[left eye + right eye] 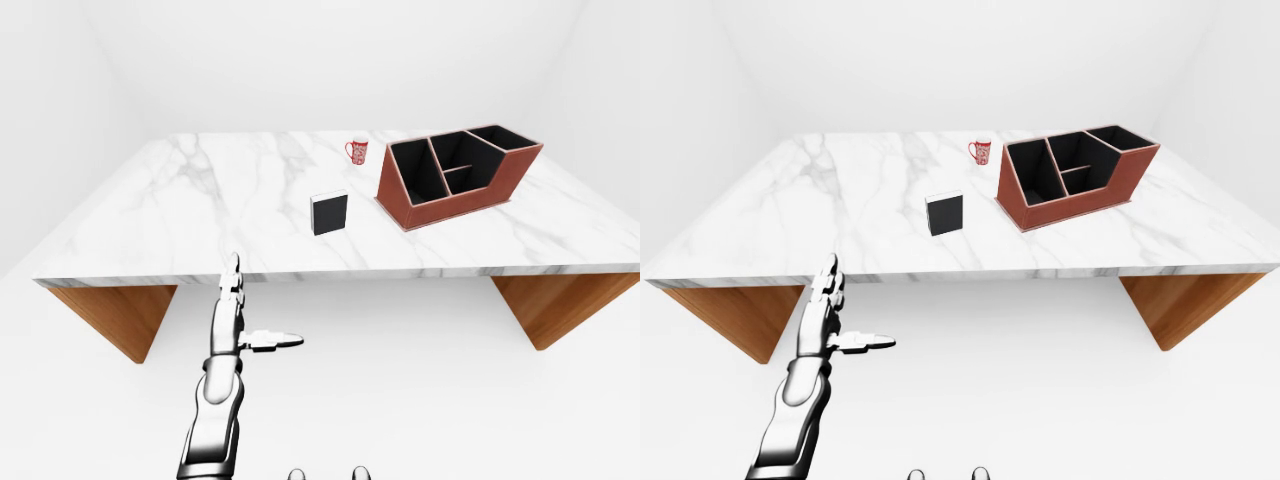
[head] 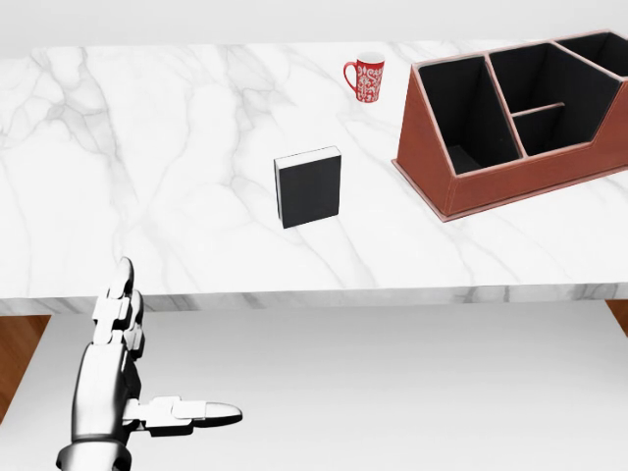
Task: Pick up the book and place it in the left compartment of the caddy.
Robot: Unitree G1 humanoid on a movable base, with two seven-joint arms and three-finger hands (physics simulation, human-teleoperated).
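A black book with a white page edge stands upright near the middle of the marble table. To its right sits the brown caddy with black compartments; its left compartment holds nothing. My left hand hovers below the table's near edge at the lower left of the head view, open, fingers straight and thumb out to the right, holding nothing. It is well short of the book. My right hand is out of every view.
A red patterned mug stands toward the top of the head view, between book and caddy. The table rests on wooden wedge legs. White floor lies below the table edge, white walls beyond it.
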